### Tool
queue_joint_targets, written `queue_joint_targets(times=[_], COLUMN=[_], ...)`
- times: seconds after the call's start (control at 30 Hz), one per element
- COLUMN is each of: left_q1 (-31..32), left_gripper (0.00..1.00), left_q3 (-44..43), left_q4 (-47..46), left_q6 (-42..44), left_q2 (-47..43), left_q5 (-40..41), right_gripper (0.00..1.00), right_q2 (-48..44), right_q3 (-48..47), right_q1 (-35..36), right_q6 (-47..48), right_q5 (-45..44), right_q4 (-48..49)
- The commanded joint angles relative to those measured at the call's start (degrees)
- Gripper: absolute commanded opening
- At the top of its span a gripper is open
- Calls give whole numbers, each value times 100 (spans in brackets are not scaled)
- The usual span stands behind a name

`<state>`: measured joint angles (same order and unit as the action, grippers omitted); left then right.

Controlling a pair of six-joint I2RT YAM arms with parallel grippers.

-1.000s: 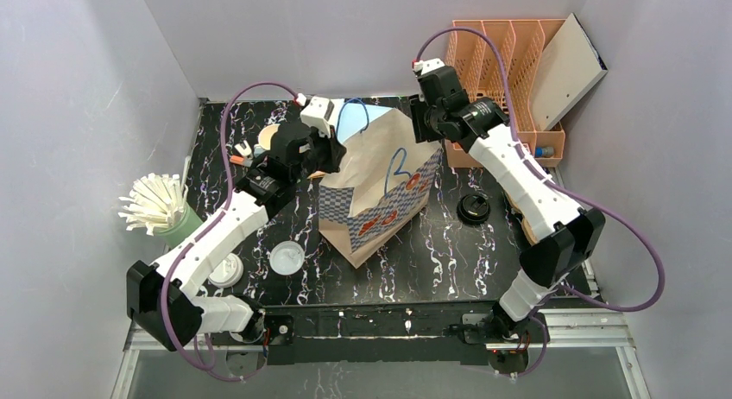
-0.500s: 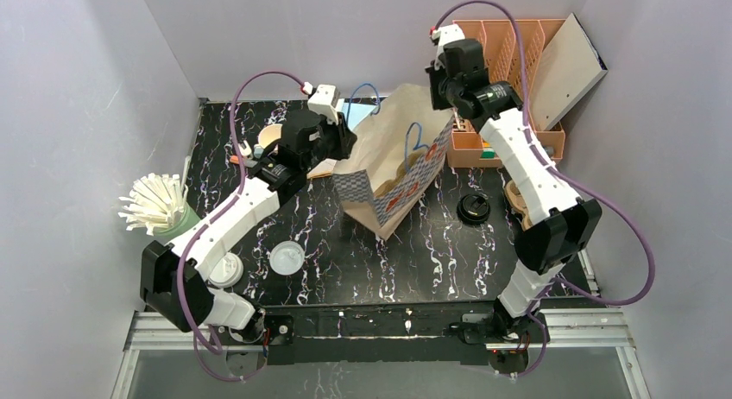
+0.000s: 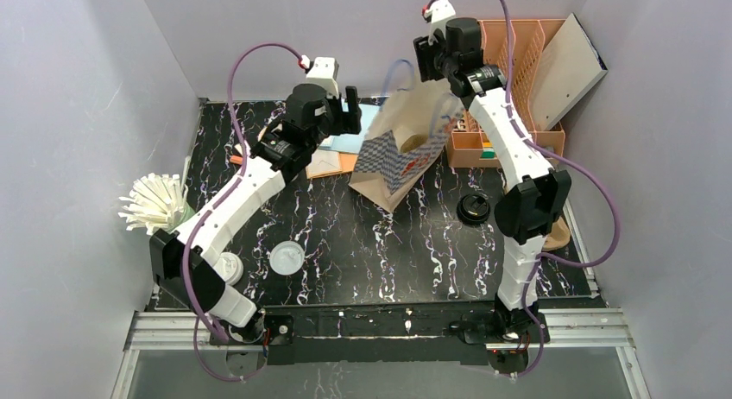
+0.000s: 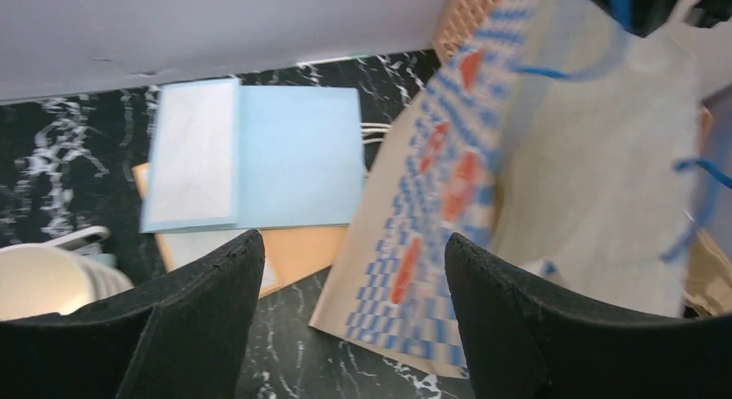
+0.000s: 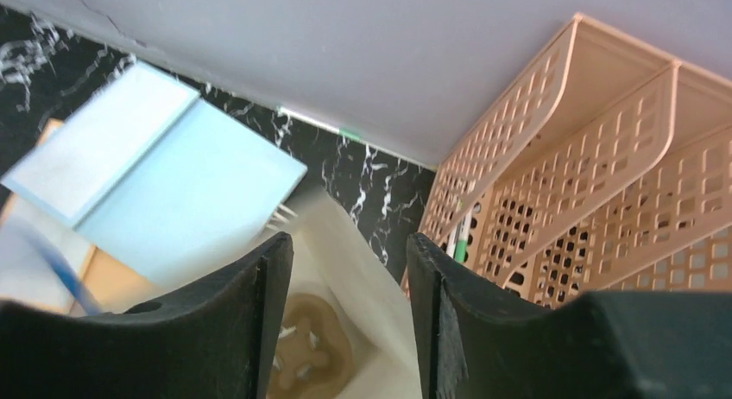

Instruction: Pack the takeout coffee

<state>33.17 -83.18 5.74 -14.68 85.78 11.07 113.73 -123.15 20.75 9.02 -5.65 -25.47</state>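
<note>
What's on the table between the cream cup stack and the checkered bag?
The left wrist view shows light blue folded paper lying flat on a tan sheet, between the cream cups and the checkered bag.

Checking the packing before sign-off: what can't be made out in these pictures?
- Takeout coffee: in no view; perhaps hidden inside the paper bag.
- Brown item in the bag: right wrist, cut off by the bottom edge.
- Bag handles: left wrist, motion-blurred.

A black table (image 3: 406, 243) veined with white. At its left edge stands a green holder (image 3: 179, 226) full of white straws. On the table lie a clear lid (image 3: 287, 258), a black lid (image 3: 474, 208), flat pale-blue paper (image 3: 350, 143) at the back, and a peach mesh rack (image 3: 518, 62) at the back right.
</note>
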Motion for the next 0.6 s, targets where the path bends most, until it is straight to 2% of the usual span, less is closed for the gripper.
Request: queue_joint_targets(times=[0.0,0.1,0.2,0.37,0.57], left_q1=[-98,-302,-570,-734,-975], left_gripper=[74,70,54,40,36], left_q3=[-535,-434,-169,-74,-260], left_q4=[1099,1464,1580,1803,1837], left_q6=[368,475,547,997,1119], left_q2=[-424,-628,-760,-523,20], left_q5=[1190,1341,1095,675,672], right_gripper=[61,64,63,62,59], right_q2=[-183,-659,-1259,-2211,-2911], right_q3=[-1036,-818,-365,527,1253], right_q1=[8,13,19,47,340], right_q6=[-242,-550,-830,-1469,-2123], right_q5=[-15,-69,30,1049,2277], right_q4=[-16,-124,-148,-94,59])
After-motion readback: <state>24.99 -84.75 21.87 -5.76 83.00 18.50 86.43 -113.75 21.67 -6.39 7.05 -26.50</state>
